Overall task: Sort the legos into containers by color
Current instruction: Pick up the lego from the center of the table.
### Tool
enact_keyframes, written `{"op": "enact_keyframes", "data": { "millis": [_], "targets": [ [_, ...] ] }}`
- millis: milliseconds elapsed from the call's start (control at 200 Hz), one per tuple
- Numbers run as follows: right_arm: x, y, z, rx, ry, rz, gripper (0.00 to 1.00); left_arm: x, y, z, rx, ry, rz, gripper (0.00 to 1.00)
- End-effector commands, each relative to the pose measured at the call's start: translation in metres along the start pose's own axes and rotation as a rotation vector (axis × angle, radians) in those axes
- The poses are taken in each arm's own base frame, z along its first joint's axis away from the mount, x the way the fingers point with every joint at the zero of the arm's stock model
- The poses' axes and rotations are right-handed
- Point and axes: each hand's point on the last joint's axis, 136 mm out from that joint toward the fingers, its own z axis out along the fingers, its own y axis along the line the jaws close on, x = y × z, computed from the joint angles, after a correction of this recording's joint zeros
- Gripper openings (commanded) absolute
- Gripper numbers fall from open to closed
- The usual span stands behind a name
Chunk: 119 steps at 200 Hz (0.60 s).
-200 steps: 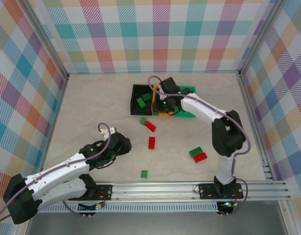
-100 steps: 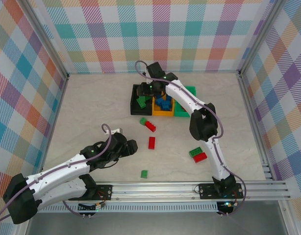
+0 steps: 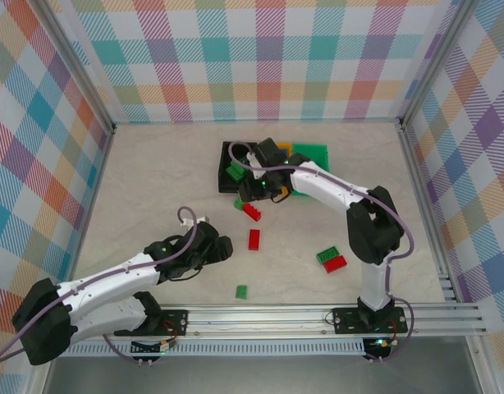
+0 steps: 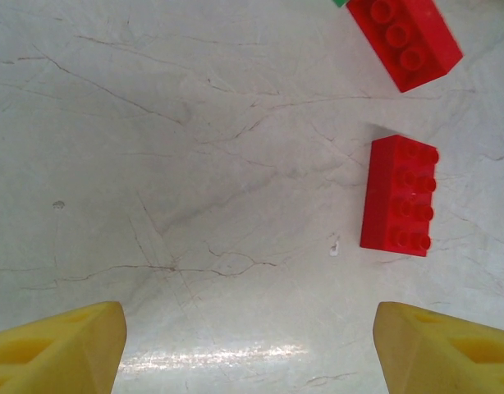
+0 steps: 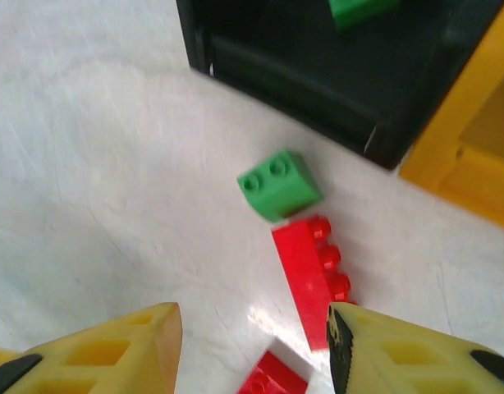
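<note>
Six bricks are loose on the bench [image 3: 153, 189], three green and three red. A small green brick [image 5: 280, 185] and a red brick [image 5: 312, 275] lie just in front of the black bin [image 3: 222, 168]. A second red brick [image 4: 400, 197] sits nearer the middle. A green-and-red pair [image 3: 330, 260] lies touching on the right, and a lone green brick [image 3: 241, 291] is close to the rail. Some green pieces [image 3: 235, 171] already lie in the black bin. The right arm covers much of the orange bin [image 3: 283, 147] and part of the green bin [image 3: 313, 153], so you cannot tell what they hold. You are partway through, by my reckoning.

Your right claw [image 5: 252, 353] hangs low over the green and red bricks by the black bin. Its fingers are spread and, so far as the blurred wrist view shows, pinching nothing. Your left claw [image 4: 252, 345] is spread wide and empty, with the second red brick ahead to its right.

A second ago the right arm was over the orange and green bins. It then swung above the black bin and has now pulled back to the bin's near side. The left arm has crept forward towards the second red brick. The loose bricks lie where they were.
</note>
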Motion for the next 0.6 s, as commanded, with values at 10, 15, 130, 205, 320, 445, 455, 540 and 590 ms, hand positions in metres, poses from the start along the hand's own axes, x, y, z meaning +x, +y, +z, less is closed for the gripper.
{"op": "enact_keyframes", "data": {
  "millis": [10,15,130,205,320,445,455,540,590],
  "targets": [
    [0.017,-0.006,0.018,0.047,0.020,-0.089,0.50,-0.009,-0.022,0.002,0.052,-0.013,0.008,0.79],
    [0.017,-0.006,0.018,0.050,0.022,-0.090,0.50,-0.009,-0.022,0.002,0.054,-0.013,0.007,0.79],
    [0.028,-0.010,0.030,0.134,0.066,-0.147,0.51,-0.012,-0.030,0.003,0.051,-0.001,0.009,0.79],
    [0.029,-0.013,0.035,0.193,0.081,-0.177,0.51,-0.013,-0.032,0.002,0.045,-0.002,0.007,0.79],
    [0.027,-0.026,0.043,0.270,0.105,-0.179,0.51,-0.015,-0.031,0.000,0.045,-0.011,0.003,0.79],
    [0.031,-0.031,0.056,0.285,0.148,-0.191,0.51,-0.012,-0.022,-0.003,0.025,-0.011,-0.006,0.79],
    [0.032,-0.032,0.057,0.283,0.150,-0.190,0.51,-0.011,-0.022,-0.003,0.024,-0.010,-0.007,0.79],
    [0.034,-0.032,0.063,0.276,0.164,-0.184,0.50,-0.009,-0.016,-0.005,0.024,-0.014,-0.018,0.79],
    [0.035,-0.034,0.067,0.277,0.169,-0.180,0.50,-0.007,-0.013,-0.006,0.023,-0.017,-0.020,0.79]
  ]
}}
